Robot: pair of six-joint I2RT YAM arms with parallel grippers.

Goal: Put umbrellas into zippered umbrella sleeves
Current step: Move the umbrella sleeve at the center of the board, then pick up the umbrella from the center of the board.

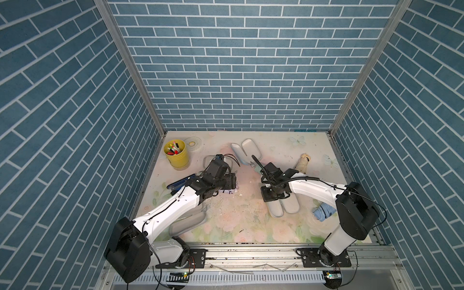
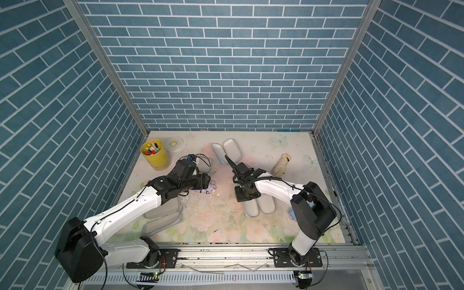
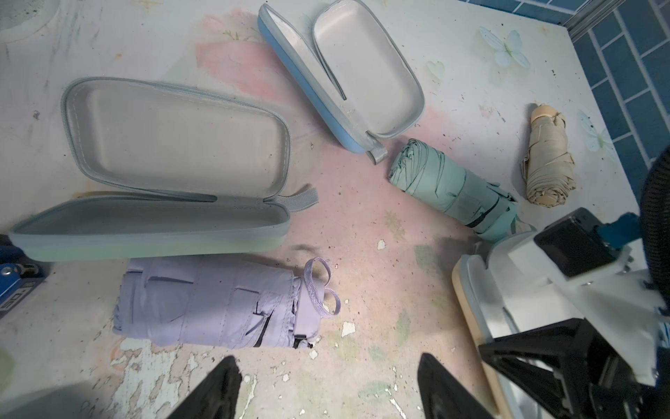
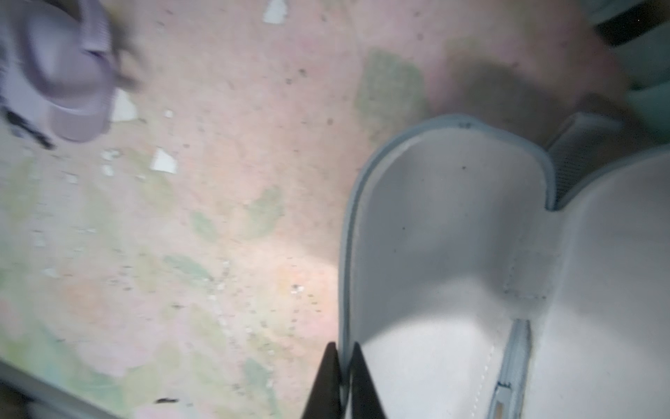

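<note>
The right jaws were clamped on the rim of the beige sleeve [image 4: 453,217], toward the desk's [image 1: 238,226] right edge. The left jaws stood apart near the lilac umbrella [image 3: 210,301], toward its right end.

The walls [image 1: 238,62] are blue brick with white joints; the table [image 1: 226,226] wears pink roses, green leaves and pale butterflies. The cup [image 1: 176,157] is yellow, its pens [image 1: 174,148] many-coloured. Near the cup: a dark blue stapler [image 1: 180,182] and the mint sleeve [image 3: 145,243]; farther from it, the blue sleeve [image 3: 362,72] and beige sleeve [image 3: 471,312], all three pale grey inside. The lilac umbrella [image 3: 214,304] and mint umbrella [image 3: 449,188] bear black straps; farthest from the cup, a beige umbrella [image 3: 547,163] and a light blue umbrella [image 1: 324,212]
</note>
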